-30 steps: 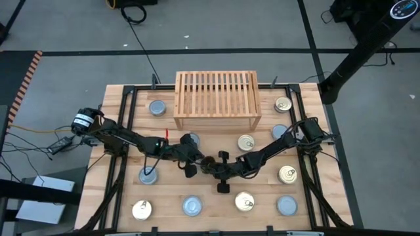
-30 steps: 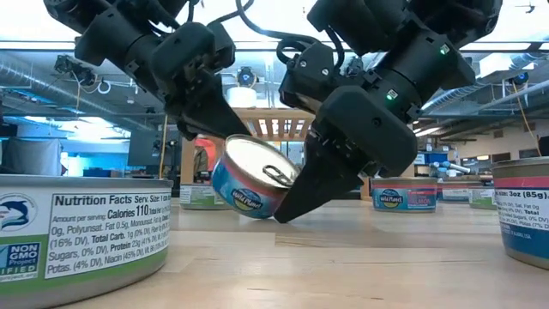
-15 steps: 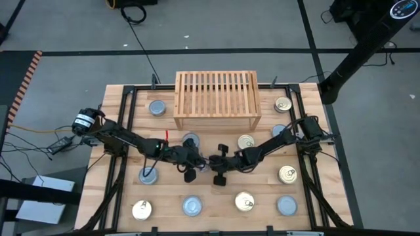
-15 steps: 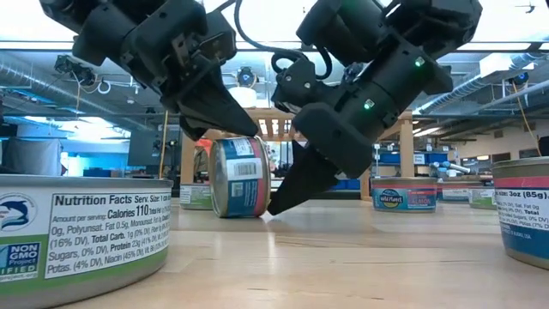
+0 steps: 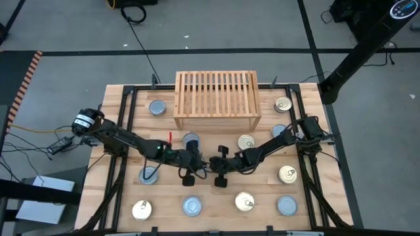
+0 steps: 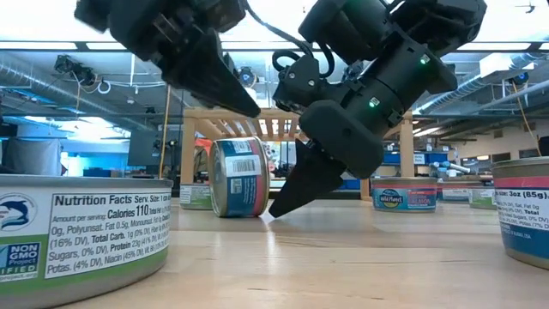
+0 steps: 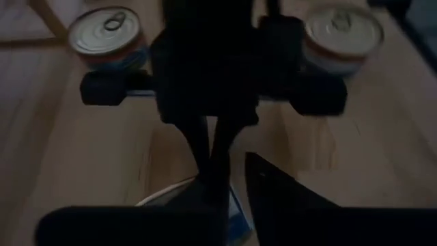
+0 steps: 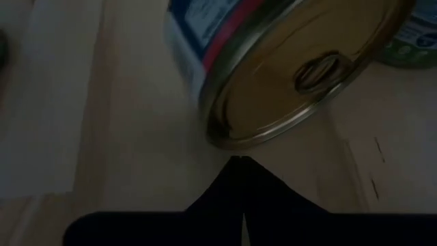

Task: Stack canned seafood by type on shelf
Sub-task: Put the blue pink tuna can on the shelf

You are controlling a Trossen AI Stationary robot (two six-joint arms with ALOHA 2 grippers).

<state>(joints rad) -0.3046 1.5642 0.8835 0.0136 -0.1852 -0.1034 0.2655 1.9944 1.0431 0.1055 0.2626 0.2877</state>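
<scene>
Left end effector (image 6: 244, 107) has lifted, fingers narrowly parted, off the on-edge tin (image 6: 238, 177).

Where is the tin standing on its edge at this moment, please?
In the low view, the tin on its edge stands mid-table before the shelf, right tool tip beside it.

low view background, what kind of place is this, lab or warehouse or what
Probably a robotics lab in an open industrial-style workspace. Exposed ceiling ducts run overhead, a wooden work table sits on a grey floor with cables, and two robot arms handle tins by a shelf.
</scene>
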